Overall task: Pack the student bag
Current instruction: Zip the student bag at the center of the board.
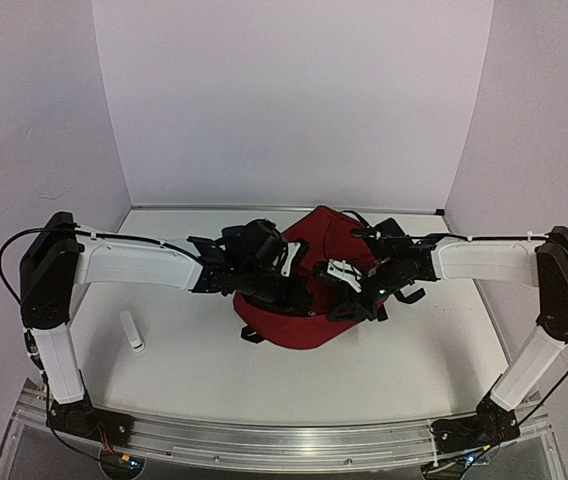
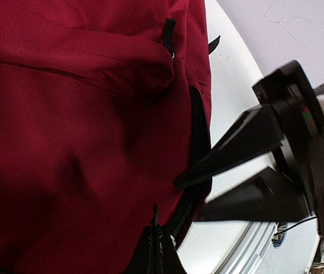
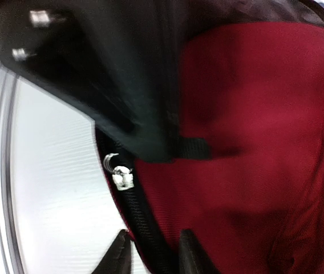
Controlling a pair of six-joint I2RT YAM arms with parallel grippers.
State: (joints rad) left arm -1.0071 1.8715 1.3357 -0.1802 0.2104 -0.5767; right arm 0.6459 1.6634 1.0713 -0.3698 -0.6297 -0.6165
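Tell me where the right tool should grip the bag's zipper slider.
Pinch the silver slider itself, approaching along the black zipper track from where the right tool straddles it. The slider sits exposed at the edge of the student bag, and the track leads straight to it.

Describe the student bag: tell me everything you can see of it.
The student bag is a dark red backpack of soft woven fabric, rumpled and lying in the middle of the white table. Black zipper trim runs along its edge, with a metal slider and a black pull tab beside a pocket fold. The left gripper is shut, pinching the zipper slider's black pull tab. The right gripper straddles the trim, and its grip is unclear.
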